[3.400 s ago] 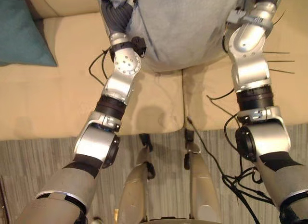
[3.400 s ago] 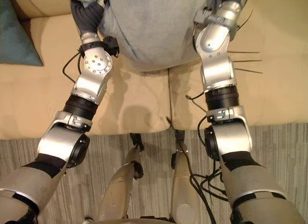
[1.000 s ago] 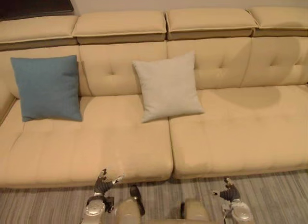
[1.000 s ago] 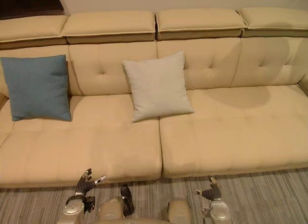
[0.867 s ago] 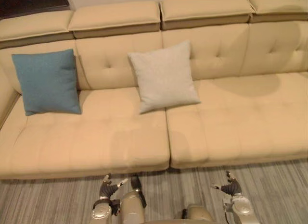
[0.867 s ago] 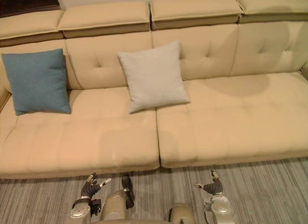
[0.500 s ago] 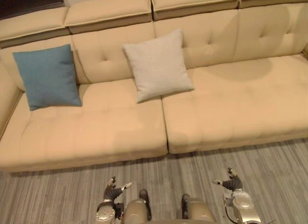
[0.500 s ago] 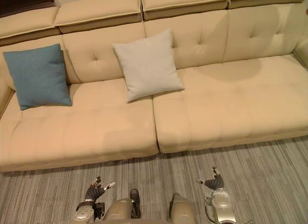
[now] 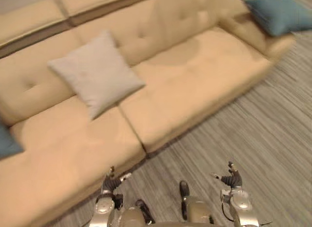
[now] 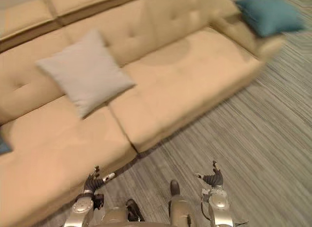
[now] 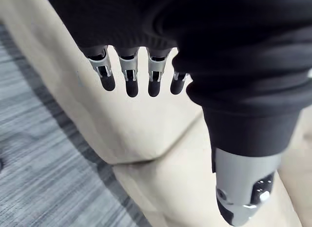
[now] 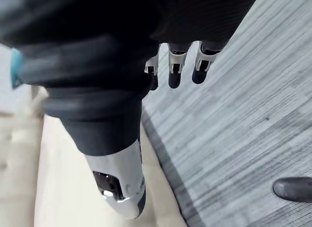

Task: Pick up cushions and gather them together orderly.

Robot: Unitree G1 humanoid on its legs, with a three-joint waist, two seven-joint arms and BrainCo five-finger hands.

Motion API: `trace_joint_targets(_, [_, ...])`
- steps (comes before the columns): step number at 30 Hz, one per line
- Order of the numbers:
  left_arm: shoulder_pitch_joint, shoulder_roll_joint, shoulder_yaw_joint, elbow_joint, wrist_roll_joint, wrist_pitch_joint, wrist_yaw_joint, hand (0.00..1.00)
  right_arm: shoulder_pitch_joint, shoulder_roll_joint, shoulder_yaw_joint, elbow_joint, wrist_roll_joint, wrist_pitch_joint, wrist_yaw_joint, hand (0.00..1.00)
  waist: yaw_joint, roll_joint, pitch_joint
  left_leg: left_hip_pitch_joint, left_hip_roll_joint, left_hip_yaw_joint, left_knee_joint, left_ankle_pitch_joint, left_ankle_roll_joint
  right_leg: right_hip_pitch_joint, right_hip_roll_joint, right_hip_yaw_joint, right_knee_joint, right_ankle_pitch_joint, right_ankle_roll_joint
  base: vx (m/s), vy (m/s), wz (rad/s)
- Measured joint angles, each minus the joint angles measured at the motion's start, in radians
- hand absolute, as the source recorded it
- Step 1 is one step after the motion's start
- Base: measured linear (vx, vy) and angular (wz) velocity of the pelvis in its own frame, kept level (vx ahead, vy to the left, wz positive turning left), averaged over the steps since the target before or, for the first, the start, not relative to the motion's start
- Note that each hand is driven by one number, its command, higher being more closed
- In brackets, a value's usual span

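A light grey cushion (image 9: 95, 73) leans against the back of the tan sofa (image 9: 195, 85), near the seam between its two seat pads. A teal cushion (image 9: 280, 12) lies at the sofa's far right end. The corner of another teal cushion (image 9: 6, 143) shows at the left edge. My left hand (image 9: 111, 183) hangs low in front of the sofa's front edge, open, its fingers (image 11: 127, 76) straight and empty. My right hand (image 9: 232, 180) hangs over the floor, open too, with straight fingers (image 12: 175, 71) holding nothing. Both hands are well away from every cushion.
Grey striped flooring (image 9: 253, 129) runs along the sofa's front and widens to the right. The sofa's front edge (image 11: 141, 134) stands close beside my left hand. The right seat pad (image 10: 195, 76) is bare except for the grey cushion's corner.
The whole view has swung to the right, so the camera moved: the sofa's right end and its teal cushion came into view. Both hands stay low and open.
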Motion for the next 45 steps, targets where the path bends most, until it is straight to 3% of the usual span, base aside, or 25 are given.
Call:
trace_joint_targets(2, [-0.007,0.025,0.004,0.002,0.0,0.001,0.0,0.0,-0.021,-0.009,0.003,0.044,-0.001,0.0,0.0,0.0,0.002,-0.001,-0.002,0.077,0.033,0.137,0.028,-0.011,-0.014,0.027,-0.112,-0.358,0.072,-0.004,-0.067,0.18,-0.089,-2.34])
trace_joint_targets(3, [-0.007,0.034,0.011,0.004,0.0,0.004,0.001,0.0,-0.029,-0.015,0.009,0.054,-0.002,0.001,0.0,0.0,0.005,-0.009,-0.006,0.107,0.034,0.172,0.031,-0.011,-0.015,0.028,-0.128,-0.407,0.095,0.038,-0.049,0.23,-0.218,-2.35])
trace_joint_targets(5, [-0.023,0.034,0.009,0.024,0.0,0.014,0.0,0.0,-0.042,-0.049,0.01,0.049,-0.003,0.002,-0.001,0.0,-0.008,0.011,0.003,0.162,0.044,0.208,0.046,-0.012,-0.016,0.006,-0.093,-0.359,0.127,0.005,0.008,0.23,-0.232,-1.83])
trace_joint_targets(7, [-0.052,0.009,0.009,0.034,-0.001,0.016,-0.001,0.0,-0.042,-0.084,0.009,0.05,-0.003,0.003,-0.002,0.0,-0.023,0.048,0.007,0.201,0.111,0.204,0.178,-0.009,-0.011,-0.001,-0.04,-0.272,0.172,-0.045,0.01,0.28,-0.137,-1.57])
trace_joint_targets(10, [-0.04,-0.025,-0.011,0.035,-0.005,0.014,-0.001,0.0,-0.055,-0.088,0.024,0.051,-0.005,0.004,-0.018,0.0,-0.012,0.077,0.011,0.124,0.202,-0.029,0.526,0.119,0.152,0.021,0.047,-0.099,0.181,-0.098,-0.011,0.36,-0.07,-1.88])
trace_joint_targets(11, [-0.038,-0.038,-0.015,0.035,-0.009,0.012,-0.001,0.0,-0.057,-0.086,0.031,0.055,-0.007,0.008,-0.029,0.0,-0.002,0.075,0.02,0.035,0.147,-0.185,0.616,0.031,0.086,0.04,0.065,-0.024,0.167,-0.113,-0.01,0.37,0.061,-1.87])
trace_joint_targets(14, [0.002,-0.045,-0.013,0.037,-0.042,0.004,0.001,0.0,-0.056,-0.082,0.045,0.083,-0.01,0.022,-0.041,0.0,0.039,0.056,0.045,-0.14,-0.026,-0.429,0.574,-0.061,0.059,0.134,0.071,0.13,0.13,-0.135,0.021,0.31,0.112,-1.55])
trace_joint_targets(17, [0.04,-0.047,-0.011,0.034,-0.049,0.003,0.017,0.0,-0.057,-0.093,0.075,0.083,-0.011,0.022,-0.042,0.0,0.064,0.079,0.056,-0.28,-0.095,-0.534,0.403,-0.051,0.043,0.19,0.068,0.203,0.097,-0.158,0.061,0.41,0.312,-1.17])
trace_joint_targets(18, [0.056,-0.049,-0.003,0.034,-0.053,0.004,0.024,0.0,-0.059,-0.108,0.078,0.088,-0.012,0.021,-0.044,0.0,0.08,0.097,0.053,-0.319,-0.129,-0.583,0.212,-0.008,-0.024,0.197,0.072,0.231,0.087,-0.178,0.095,0.39,0.374,-1.24])
trace_joint_targets(19, [0.066,-0.056,0.007,0.035,-0.053,0.005,0.034,0.0,-0.066,-0.11,0.075,0.099,-0.012,0.022,-0.046,0.0,0.116,0.129,0.048,-0.308,-0.127,-0.595,0.091,0.115,-0.002,0.212,0.086,0.273,0.086,-0.187,0.126,0.43,0.382,-1.15])
trace_joint_targets(23, [0.043,-0.065,0.053,0.031,-0.053,0.004,0.045,0.0,-0.087,-0.099,0.069,0.119,-0.01,0.024,-0.053,0.0,0.119,0.06,0.042,-0.291,-0.212,-0.556,0.13,0.017,0.107,0.261,0.004,0.303,0.049,-0.177,0.178,0.5,0.285,-0.06])
trace_joint_targets(25, [0.071,-0.075,0.063,0.03,-0.053,0.006,0.045,0.0,-0.095,-0.077,0.068,0.12,-0.01,0.02,-0.061,0.0,0.114,0.014,0.021,-0.227,-0.254,-0.516,0.148,-0.065,0.135,0.165,-0.051,0.362,0.358,-0.21,0.345,0.51,0.262,-0.03])
trace_joint_targets(26, [0.078,-0.073,0.058,0.029,-0.053,0.007,0.046,0.0,-0.095,-0.071,0.068,0.12,-0.011,0.019,-0.061,0.0,0.112,0.009,0.024,-0.197,-0.261,-0.515,0.145,-0.081,0.14,0.134,-0.052,0.375,0.459,-0.185,0.353,0.54,0.196,0.02])
trace_joint_targets(28, [0.079,-0.05,0.027,0.029,-0.053,0.027,0.049,0.0,-0.084,-0.064,0.067,0.139,-0.011,0.02,-0.06,0.0,0.109,0.001,0.026,-0.065,-0.284,-0.535,0.105,-0.121,0.153,0.04,-0.081,0.308,0.78,-0.144,0.341,0.55,0.085,0.17])
trace_joint_targets(29, [0.079,-0.046,0.015,0.026,-0.053,0.027,0.056,0.0,-0.078,-0.067,0.066,0.143,-0.011,0.022,-0.059,0.0,0.106,0.006,0.027,0.009,-0.289,-0.543,0.052,-0.121,0.153,0.013,-0.104,0.226,0.825,-0.176,0.281,0.57,0.011,0.11])
trace_joint_targets(31, [0.072,-0.042,0.002,0.016,-0.054,0.026,0.063,0.0,-0.089,-0.074,0.058,0.143,-0.011,0.021,-0.057,0.0,0.099,0.03,0.031,0.121,-0.278,-0.564,-0.041,-0.12,0.151,-0.062,-0.11,0.094,0.776,-0.229,0.184,0.62,-0.016,-0.05])
trace_joint_targets(33, [0.052,-0.04,-0.001,0.021,-0.054,0.026,0.062,0.0,-0.105,-0.09,0.058,0.142,-0.011,0.02,-0.052,0.0,0.076,0.056,0.042,0.181,-0.259,-0.583,-0.083,-0.118,0.149,-0.136,-0.085,0.047,0.638,-0.242,0.151,0.55,-0.068,0.12])
trace_joint_targets(34, [0.025,-0.046,-0.001,0.025,-0.053,0.026,0.063,0.0,-0.105,-0.114,0.057,0.142,-0.011,0.021,-0.04,0.0,0.053,0.084,0.058,0.223,-0.229,-0.599,-0.098,-0.113,0.138,-0.178,-0.028,0.07,0.432,-0.204,0.146,0.57,-0.134,0.44])
trace_joint_targets(36, [0.0,-0.04,-0.001,0.042,-0.052,0.024,0.064,0.0,-0.082,-0.111,0.037,0.141,-0.011,0.025,-0.04,0.0,0.031,0.07,0.06,0.262,-0.224,-0.636,-0.095,-0.093,0.08,-0.17,0.027,0.193,0.102,-0.037,0.165,0.7,-0.232,0.73])
trace_joint_targets(37, [-0.005,-0.036,-0.001,0.045,-0.049,0.023,0.065,0.0,-0.049,-0.107,0.026,0.14,-0.01,0.027,-0.04,0.0,0.016,0.047,0.047,0.297,-0.22,-0.685,-0.066,-0.118,0.028,-0.148,0.037,0.292,-0.023,0.171,0.171,0.84,-0.332,0.92])
trace_joint_targets(38, [-0.026,-0.07,-0.005,0.061,-0.043,0.022,0.063,0.0,-0.053,-0.121,0.012,0.146,-0.01,0.041,-0.039,0.0,0.008,0.096,0.046,0.262,-0.168,-0.722,0.047,-0.102,-0.022,-0.174,0.067,0.264,0.126,0.171,0.117,0.82,-0.322,0.85])
trace_joint_targets(40, [-0.032,-0.082,-0.007,0.063,-0.043,0.02,0.062,0.0,-0.061,-0.123,-0.007,0.146,-0.009,0.044,-0.039,0.0,0.006,0.093,0.047,0.219,-0.159,-0.725,0.165,-0.015,-0.037,-0.17,0.054,0.24,0.203,0.09,0.115,0.5,-0.191,0.48])
trace_joint_targets(42, [-0.037,-0.106,-0.006,0.075,-0.044,0.021,0.06,0.0,-0.063,-0.116,0.01,0.135,-0.001,0.043,-0.037,0.0,0.013,0.079,0.058,0.079,-0.1,-0.7,0.486,0.223,-0.067,-0.055,0.035,0.195,0.205,0.006,0.092,0.67,-0.24,0.57])
trace_joint_targets(43, [-0.039,-0.108,-0.006,0.075,-0.044,0.021,0.058,0.0,-0.066,-0.108,0.007,0.133,0.012,0.042,-0.038,0.0,0.024,0.085,0.059,-0.008,-0.014,-0.61,0.662,0.163,0.007,0.054,0.037,0.157,0.149,-0.011,0.079,0.58,-0.183,0.55])
trace_joint_targets(45, [-0.034,-0.108,-0.005,0.07,-0.046,0.021,0.057,0.0,-0.057,-0.088,-0.004,0.116,0.039,0.033,-0.038,0.0,0.044,0.059,0.067,-0.11,0.025,-0.509,0.719,0.09,0.057,0.205,0.02,0.116,0.036,-0.018,0.081,0.51,-0.128,0.61])
